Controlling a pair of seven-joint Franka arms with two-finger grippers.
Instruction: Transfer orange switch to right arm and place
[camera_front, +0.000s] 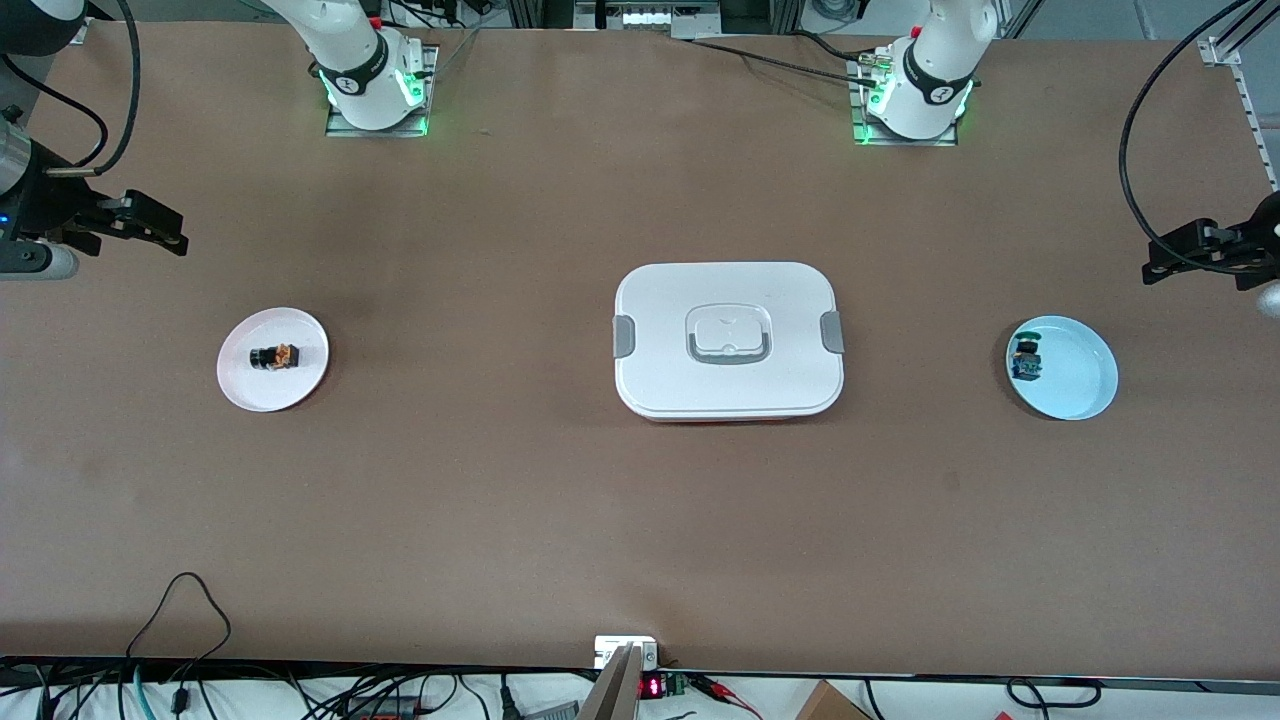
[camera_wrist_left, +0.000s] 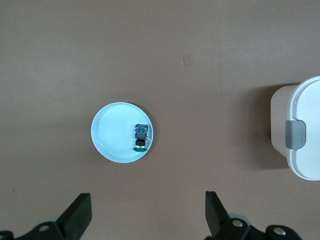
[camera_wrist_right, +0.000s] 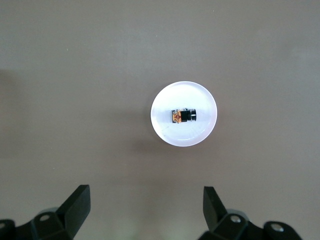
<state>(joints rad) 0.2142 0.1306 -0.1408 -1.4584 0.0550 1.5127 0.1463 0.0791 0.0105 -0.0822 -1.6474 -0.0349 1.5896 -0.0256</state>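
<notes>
Orange switch sits on the pink plate toward my right arm's end of the table, lying on its side. Right gripper hangs above the table near that plate, jaws wide, nothing in them. Left gripper likewise spread and empty near the blue plate, which carries the blue-green switch. White lidded box between the plates.

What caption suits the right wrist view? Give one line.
Open right gripper hovers above the orange switch lying on a white plate.
</notes>
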